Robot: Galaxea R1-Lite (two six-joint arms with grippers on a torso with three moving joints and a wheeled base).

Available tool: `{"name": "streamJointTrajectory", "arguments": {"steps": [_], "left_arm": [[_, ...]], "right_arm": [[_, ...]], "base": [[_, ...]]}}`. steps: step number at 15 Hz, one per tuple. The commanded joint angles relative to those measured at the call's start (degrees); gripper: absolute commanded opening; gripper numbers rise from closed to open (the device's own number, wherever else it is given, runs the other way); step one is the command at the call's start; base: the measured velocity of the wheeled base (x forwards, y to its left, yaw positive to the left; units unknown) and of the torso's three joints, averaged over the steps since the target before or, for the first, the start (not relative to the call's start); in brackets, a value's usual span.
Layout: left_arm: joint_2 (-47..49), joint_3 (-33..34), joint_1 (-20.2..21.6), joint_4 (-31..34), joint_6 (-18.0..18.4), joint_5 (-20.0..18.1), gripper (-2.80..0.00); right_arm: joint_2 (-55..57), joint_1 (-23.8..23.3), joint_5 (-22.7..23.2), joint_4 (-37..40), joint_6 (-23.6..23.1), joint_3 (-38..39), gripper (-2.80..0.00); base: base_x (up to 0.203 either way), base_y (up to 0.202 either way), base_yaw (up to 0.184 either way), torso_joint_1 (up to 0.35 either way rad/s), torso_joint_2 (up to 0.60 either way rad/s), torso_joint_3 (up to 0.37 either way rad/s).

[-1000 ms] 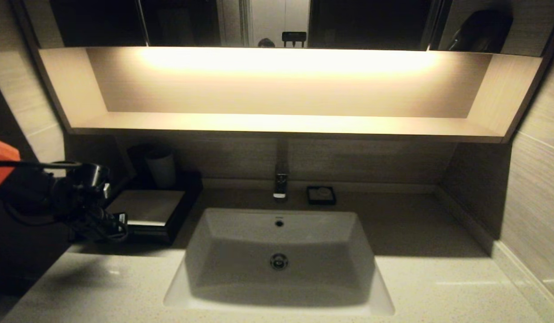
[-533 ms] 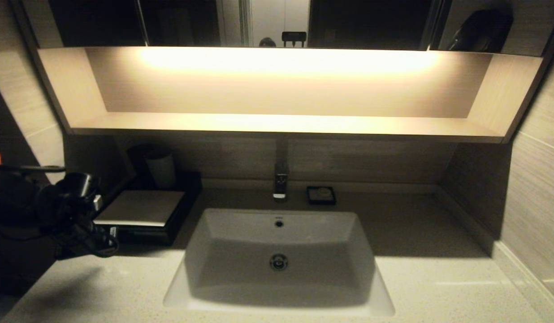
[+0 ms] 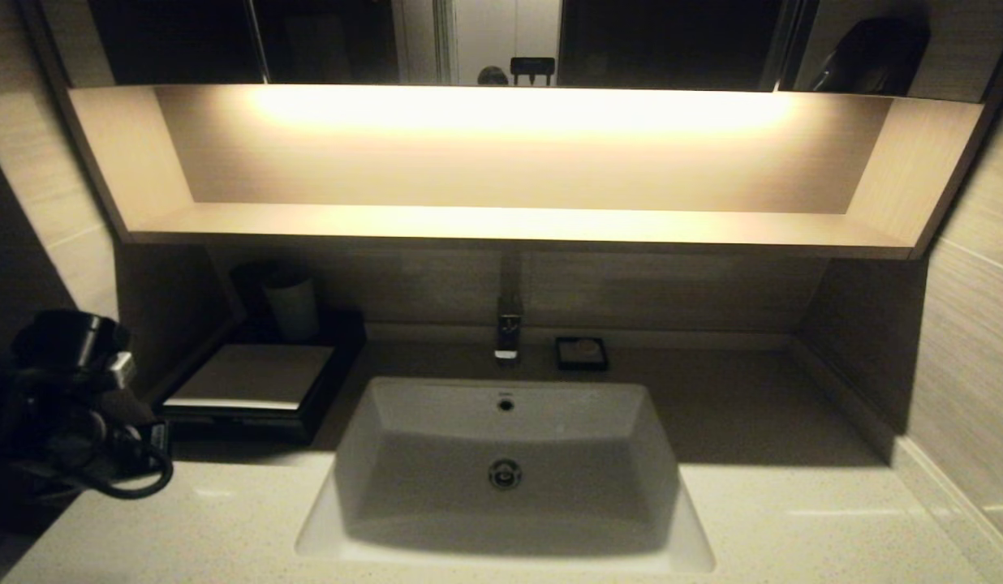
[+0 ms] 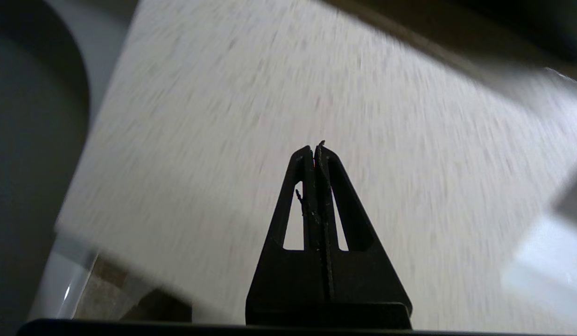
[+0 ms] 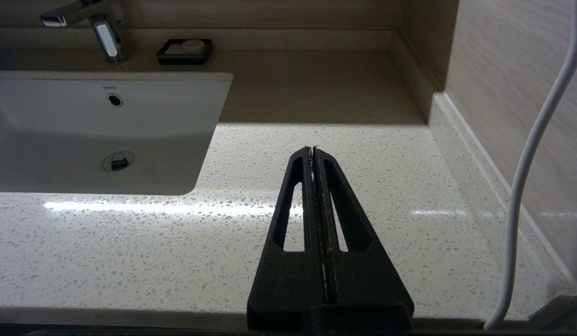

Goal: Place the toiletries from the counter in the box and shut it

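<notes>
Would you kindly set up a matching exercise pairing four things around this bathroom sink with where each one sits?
Things:
1. pale grey cup
2. small black square dish
3. low black box with a beige-silver top panel
4. chrome tap

Places:
A. on the cream speckled counter, to the right of the tap
B. centred behind the white rectangular sink basin
C. left of the basin, drawer pushed in
D. in the back left corner, behind the box

Pairs: 1-D, 2-A, 3-C, 4-B
</notes>
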Motion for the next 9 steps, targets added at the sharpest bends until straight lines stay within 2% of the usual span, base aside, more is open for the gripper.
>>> {"name": "streamJointTrajectory", "arguments": {"steps": [1,3,9], "left_arm": [[-13.48,5.37,-0.34,-0.01,0.05,0.10,-2.80],[-22.24,9.07,-1.47,-0.02,0.46,0.09,-2.80],[-49.53,20.50,-8.27,0.02,2.68,-0.12,-2.80]], "right_arm": [[0.00,0.00,0.00,0.00,-0.01,0.01,-2.80],[0.00,0.00,0.00,0.00,-0.01,0.01,-2.80],[0.00,0.00,0.00,0.00,-0.01,0.01,-2.80]], "base": [[0.000,0.000,0.000,0.000,0.00,0.000],[0.000,0.000,0.000,0.000,0.00,0.000],[0.000,0.000,0.000,0.000,0.00,0.000]]}}
